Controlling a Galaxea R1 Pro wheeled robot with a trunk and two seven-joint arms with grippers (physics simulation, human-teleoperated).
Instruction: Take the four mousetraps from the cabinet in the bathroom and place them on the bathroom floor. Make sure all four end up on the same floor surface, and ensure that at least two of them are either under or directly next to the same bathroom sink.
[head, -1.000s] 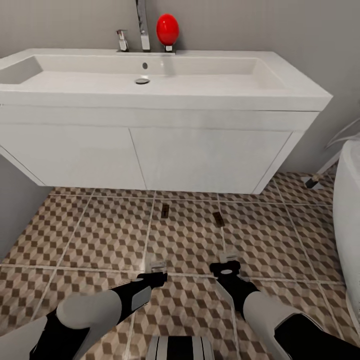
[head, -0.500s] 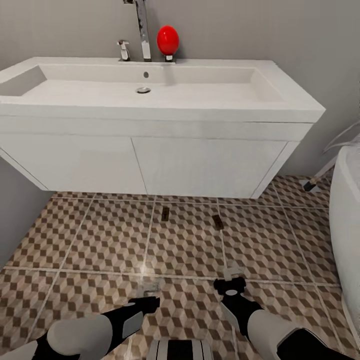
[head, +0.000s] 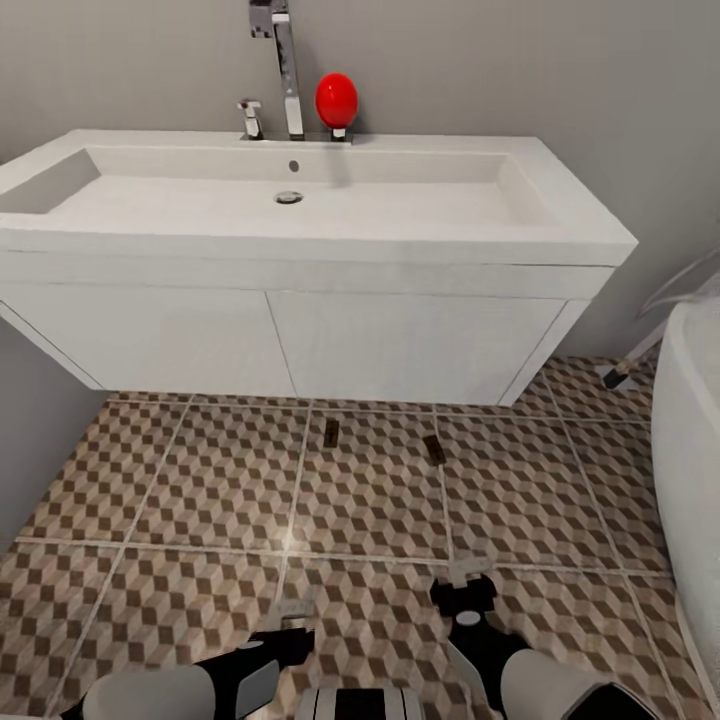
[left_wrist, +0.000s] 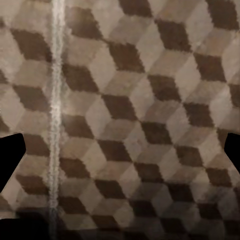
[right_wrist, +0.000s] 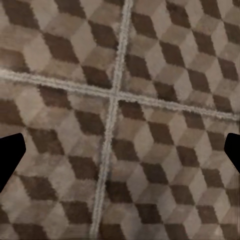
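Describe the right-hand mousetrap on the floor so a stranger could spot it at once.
Find the white sink on its two-door vanity; on the cube-patterned floor just in front lie two small dark mousetraps. The one wanted lies beside a grout line below the right door, turned at a slant, while its neighbour lies straight.

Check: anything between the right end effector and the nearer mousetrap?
Nothing: head view shows bare bathroom floor between right end effector and mousetrap.

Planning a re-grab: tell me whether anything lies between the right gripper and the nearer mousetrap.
Nothing visible does. Only bare patterned floor separates the right gripper from the nearer mousetrap, which lies in front of the sink.
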